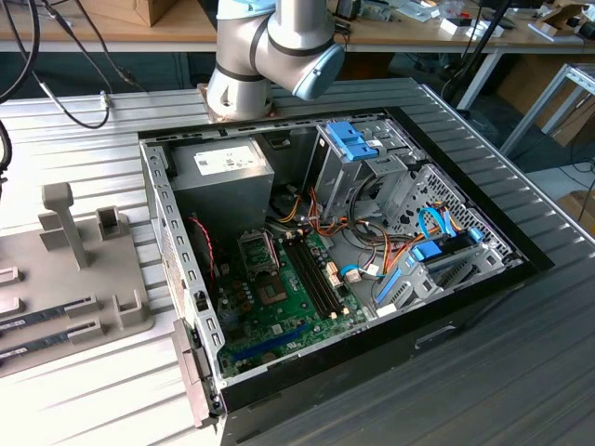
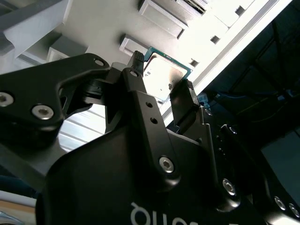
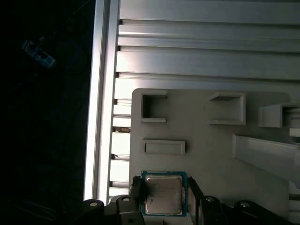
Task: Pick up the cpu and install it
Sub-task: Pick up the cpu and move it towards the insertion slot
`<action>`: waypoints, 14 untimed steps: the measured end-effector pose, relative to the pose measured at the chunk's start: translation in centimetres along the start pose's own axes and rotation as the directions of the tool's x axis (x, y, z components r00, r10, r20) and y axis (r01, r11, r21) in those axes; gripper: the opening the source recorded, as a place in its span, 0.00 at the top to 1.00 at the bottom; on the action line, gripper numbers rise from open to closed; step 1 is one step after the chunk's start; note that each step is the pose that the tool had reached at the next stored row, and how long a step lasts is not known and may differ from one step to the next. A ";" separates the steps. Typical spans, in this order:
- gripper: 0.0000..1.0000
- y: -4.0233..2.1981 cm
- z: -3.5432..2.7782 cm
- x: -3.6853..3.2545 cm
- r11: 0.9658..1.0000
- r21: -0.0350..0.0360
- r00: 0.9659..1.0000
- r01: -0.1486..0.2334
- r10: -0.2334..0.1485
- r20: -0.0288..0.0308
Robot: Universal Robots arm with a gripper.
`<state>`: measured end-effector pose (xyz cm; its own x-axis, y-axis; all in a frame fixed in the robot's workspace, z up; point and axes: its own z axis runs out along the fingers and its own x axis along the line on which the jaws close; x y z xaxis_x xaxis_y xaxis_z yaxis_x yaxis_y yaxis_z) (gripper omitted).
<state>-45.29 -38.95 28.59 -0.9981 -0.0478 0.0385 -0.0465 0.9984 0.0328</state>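
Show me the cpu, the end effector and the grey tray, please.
cpu (image 3: 162, 196): first wrist view, silver lid.
end effector (image 2: 162, 70): second wrist view, midway between fingertips.
grey tray (image 3: 211, 154): first wrist view, bare flat surface.

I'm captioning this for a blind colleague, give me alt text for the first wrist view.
The black claw grips a small square cpu, green-rimmed with a silver-grey metal lid, by two opposite edges. Beyond it lies a light grey plastic fixture plate with raised pockets, on a ribbed aluminium table.

Cpu (image 3: 162, 196) btwn jaws, over parts tray (image 3: 206, 164); tray at exterior view's left of PC case (image 1: 372, 358).
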 end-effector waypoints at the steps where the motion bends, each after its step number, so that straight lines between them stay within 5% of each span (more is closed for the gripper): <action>1: 0.53 0.00 -0.03 0.00 1.000 0.000 1.000 0.000 0.000 0.000; 14: 0.53 0.01 -0.37 0.01 1.000 0.000 1.000 0.000 0.000 0.000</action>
<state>-45.29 -38.95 28.96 -0.9981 -0.0477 0.0386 -0.0465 0.9984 0.0327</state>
